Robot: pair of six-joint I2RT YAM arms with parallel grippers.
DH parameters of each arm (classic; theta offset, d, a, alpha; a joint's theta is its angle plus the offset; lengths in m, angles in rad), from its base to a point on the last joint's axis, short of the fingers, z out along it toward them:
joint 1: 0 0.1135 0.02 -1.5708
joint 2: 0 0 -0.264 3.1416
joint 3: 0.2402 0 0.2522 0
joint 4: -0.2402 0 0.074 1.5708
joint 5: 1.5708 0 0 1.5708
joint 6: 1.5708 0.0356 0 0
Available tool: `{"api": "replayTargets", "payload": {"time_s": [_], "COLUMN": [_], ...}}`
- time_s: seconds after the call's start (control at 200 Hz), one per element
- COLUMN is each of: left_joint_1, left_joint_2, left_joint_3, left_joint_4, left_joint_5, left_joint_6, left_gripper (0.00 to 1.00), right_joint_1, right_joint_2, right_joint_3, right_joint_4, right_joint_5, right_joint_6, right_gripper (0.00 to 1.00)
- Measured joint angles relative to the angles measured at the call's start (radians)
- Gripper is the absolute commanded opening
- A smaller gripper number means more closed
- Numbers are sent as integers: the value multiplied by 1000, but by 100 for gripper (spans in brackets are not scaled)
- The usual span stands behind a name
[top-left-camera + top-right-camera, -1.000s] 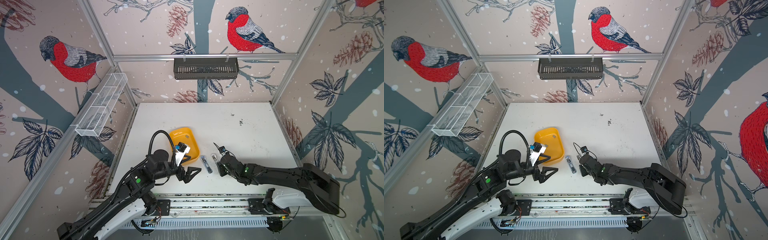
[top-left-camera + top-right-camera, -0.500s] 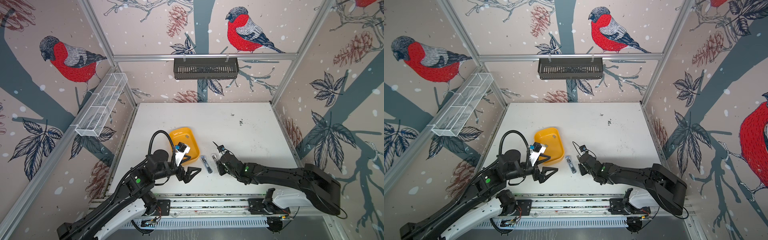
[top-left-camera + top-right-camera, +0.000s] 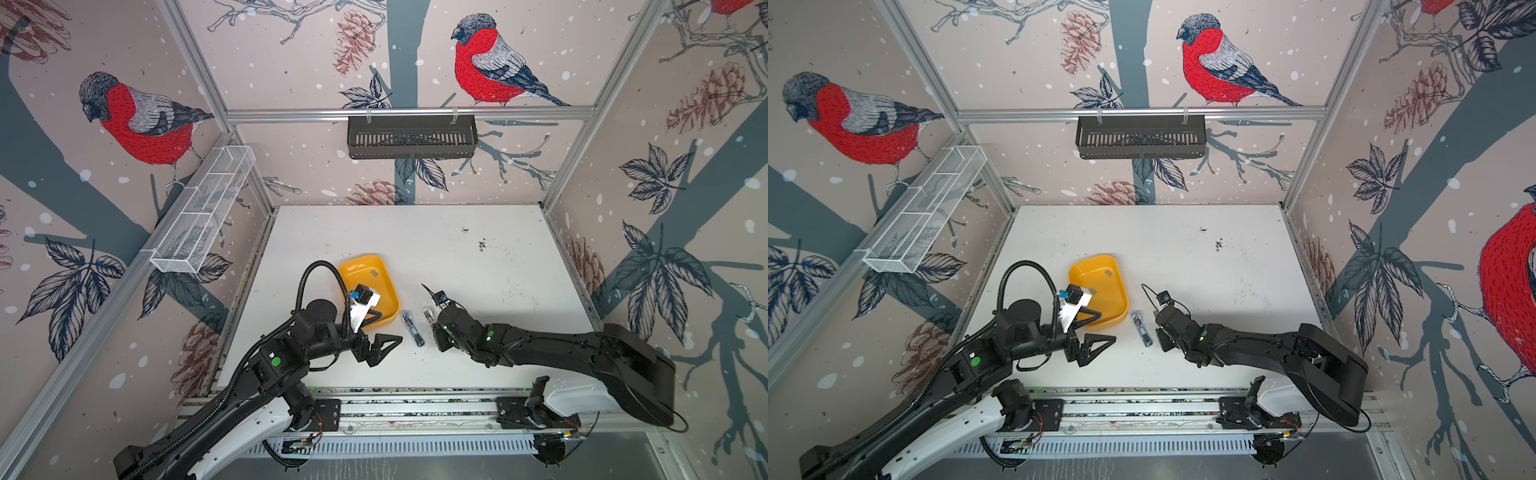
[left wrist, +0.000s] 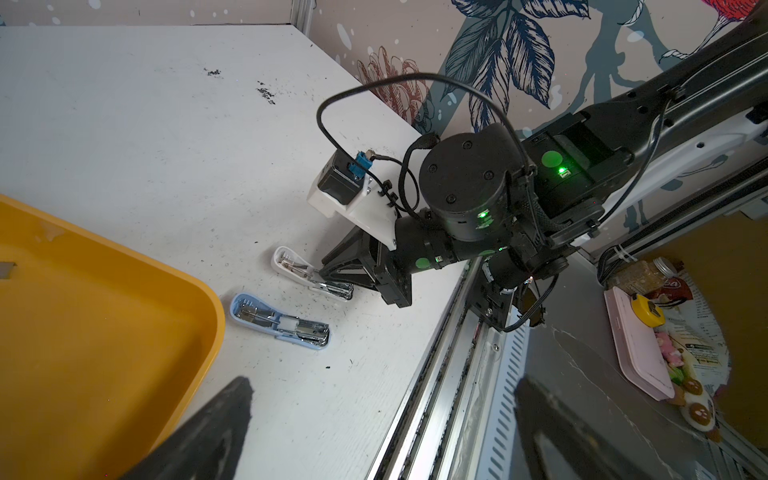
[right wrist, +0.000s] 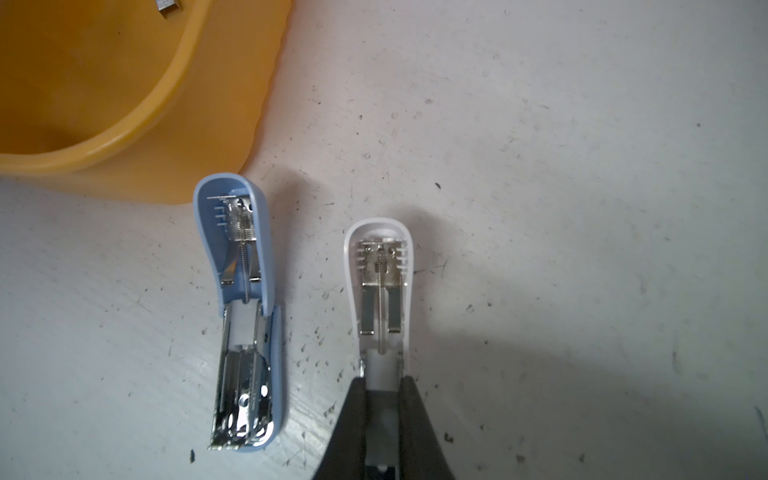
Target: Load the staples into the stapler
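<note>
Right tool (image 5: 382,388) grips white stapler (image 5: 380,286); staples (image 3: 375,273) lie apart in yellow tray (image 5: 199,104).

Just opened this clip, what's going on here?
Two small staplers lie flipped open side by side on the table, next to the yellow tray. The right gripper is shut on the base end of the white stapler. Nothing touches the blue stapler beside it. The left gripper is wide open and empty, by the tray's near corner. A grey staple strip lies in the tray, not yet picked up.
</note>
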Motion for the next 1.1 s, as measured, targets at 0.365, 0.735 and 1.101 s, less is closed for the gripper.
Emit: {"api": "replayTargets", "payload": {"time_s": [0.365,0.735,1.101], "left_joint_1": [0,0,0], "left_joint_2": [2,-1,0], "left_joint_3": [0,0,0], "left_joint_4": [0,0,0], "left_joint_5": [0,0,0], "left_joint_6": [0,0,0], "left_gripper": [98,98,98], "right_joint_1": [1,2,4], "right_joint_2": [6,12,19], "right_joint_3": [0,0,0], "right_joint_4": [-3,-3,-3], "right_joint_5": [-2,-9,-19], "right_joint_6": [-21,-21,-21], "right_gripper": [10,10,10]}}
